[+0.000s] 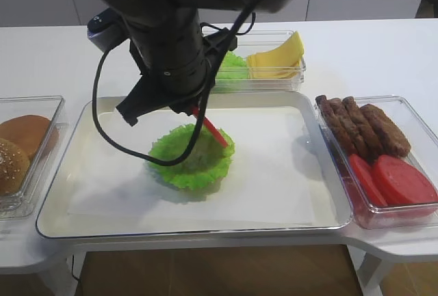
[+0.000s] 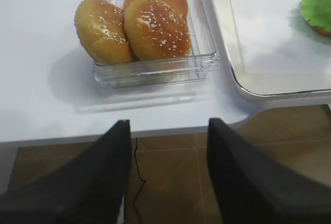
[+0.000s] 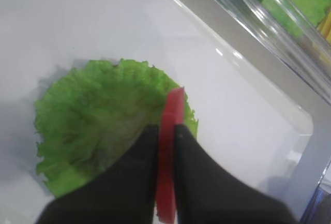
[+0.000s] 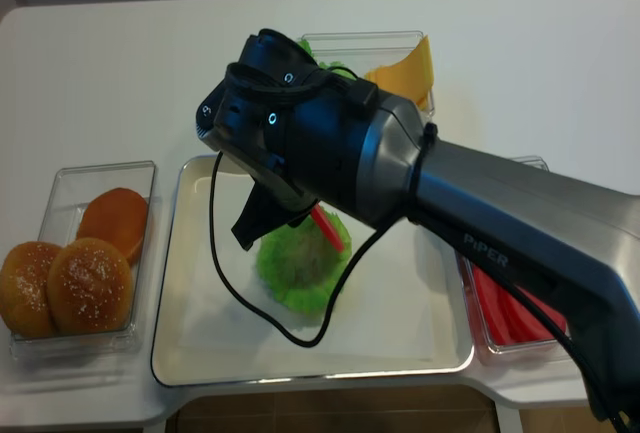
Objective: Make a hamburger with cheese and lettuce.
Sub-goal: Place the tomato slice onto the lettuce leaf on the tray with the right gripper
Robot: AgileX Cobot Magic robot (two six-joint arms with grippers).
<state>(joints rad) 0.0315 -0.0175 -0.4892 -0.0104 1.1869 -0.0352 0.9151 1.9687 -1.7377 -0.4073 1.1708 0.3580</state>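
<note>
With the red slice (image 3: 166, 157) clamped on edge in the right hand (image 3: 165, 131) just above the lettuce (image 3: 101, 136) at the tray's (image 1: 311, 224) middle, it should be lowered flat and centred before release (left hand (image 2: 165, 136) apart, idle).

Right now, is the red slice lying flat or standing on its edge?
On its edge. The right gripper pinches the red slice upright, above the lettuce.
</note>
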